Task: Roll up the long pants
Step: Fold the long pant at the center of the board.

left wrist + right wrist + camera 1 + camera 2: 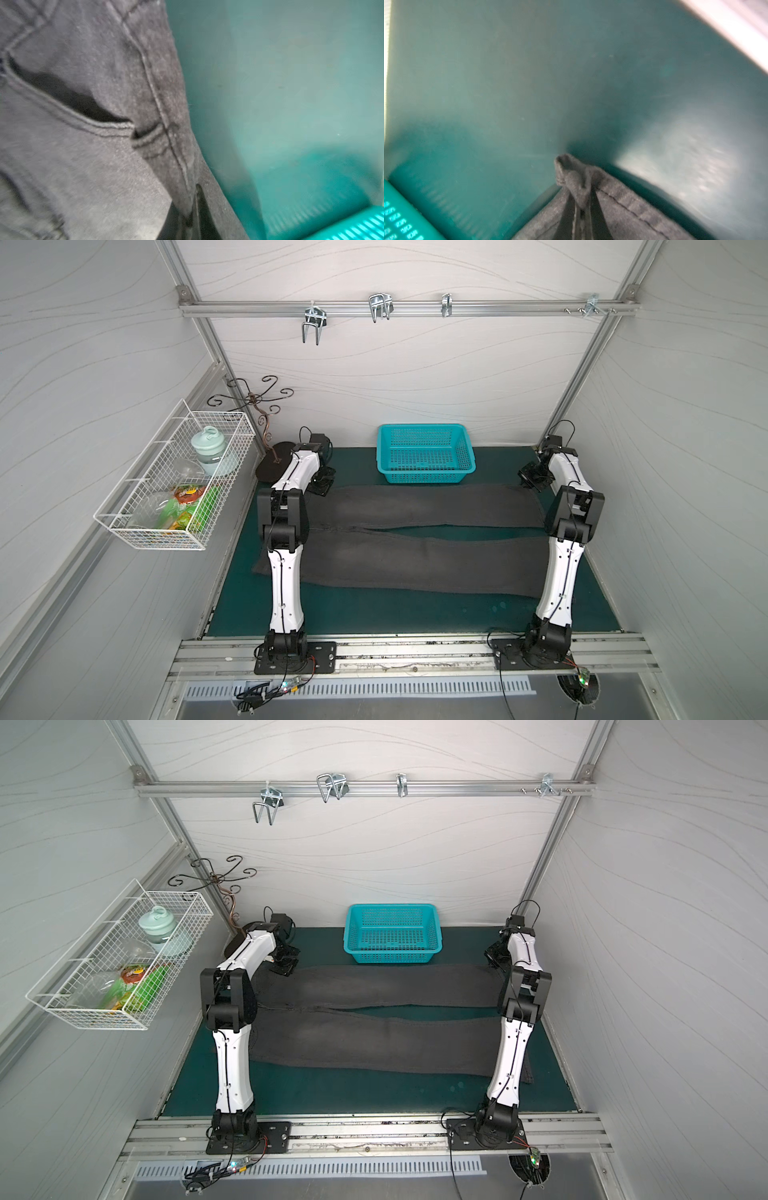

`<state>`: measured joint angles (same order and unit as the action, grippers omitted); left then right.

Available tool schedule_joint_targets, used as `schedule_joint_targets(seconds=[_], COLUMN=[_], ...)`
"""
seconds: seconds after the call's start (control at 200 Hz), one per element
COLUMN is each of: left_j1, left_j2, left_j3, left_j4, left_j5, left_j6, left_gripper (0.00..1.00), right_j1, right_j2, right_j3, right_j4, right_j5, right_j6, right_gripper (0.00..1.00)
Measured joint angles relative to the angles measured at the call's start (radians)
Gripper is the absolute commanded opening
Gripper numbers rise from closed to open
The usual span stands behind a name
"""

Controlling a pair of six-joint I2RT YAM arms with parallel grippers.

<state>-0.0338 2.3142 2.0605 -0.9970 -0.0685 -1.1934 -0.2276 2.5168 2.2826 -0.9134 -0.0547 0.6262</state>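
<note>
Now the pants (pixel 415 547) lie flat across the mat (pixel 374 614), far leg just beside the teal basket (pixel 419 427); the left gripper (pixel 188 216) is clenched on the side seam near a pocket; the right gripper (pixel 580 207) pinches a hem corner; the wire basket (pixel 230 489) on the left wall holds a pale green jar (pixel 208 448), snack packets (pixel 191 506) and clear plastic.

We see both top views evenly and brightly lit from above, with soft shadows under the arms on the green mat (pixel 374 614) and frame rails (pixel 407 308) splaying toward the edges. Both wrist views are blurred: the long pants (pixel 83 145) look smeared, and pale glare washes the mat (pixel 685 155).
</note>
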Motion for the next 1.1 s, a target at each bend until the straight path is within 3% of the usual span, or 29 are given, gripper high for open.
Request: schedule_joint_targets(seconds=[0.375, 0.78, 1.096], left_j1=[0.0, 0.0, 0.0], left_j2=[-0.094, -0.334, -0.531], left_j3=[-0.009, -0.209, -0.473], left_j4=[0.005, 0.047, 0.132], left_j5=[0.011, 0.057, 0.095], left_j6=[0.076, 0.133, 0.168], left_gripper=[0.0, 0.0, 0.0], right_j1=[-0.007, -0.031, -0.036], right_j2=[-0.18, -0.467, -0.739], right_j3=[-0.091, -0.379, -0.692], right_j4=[-0.015, -0.003, 0.026], right_j5=[-0.049, -0.146, -0.174], right_j6=[-0.097, -0.174, -0.212], right_gripper=[0.0, 0.0, 0.0])
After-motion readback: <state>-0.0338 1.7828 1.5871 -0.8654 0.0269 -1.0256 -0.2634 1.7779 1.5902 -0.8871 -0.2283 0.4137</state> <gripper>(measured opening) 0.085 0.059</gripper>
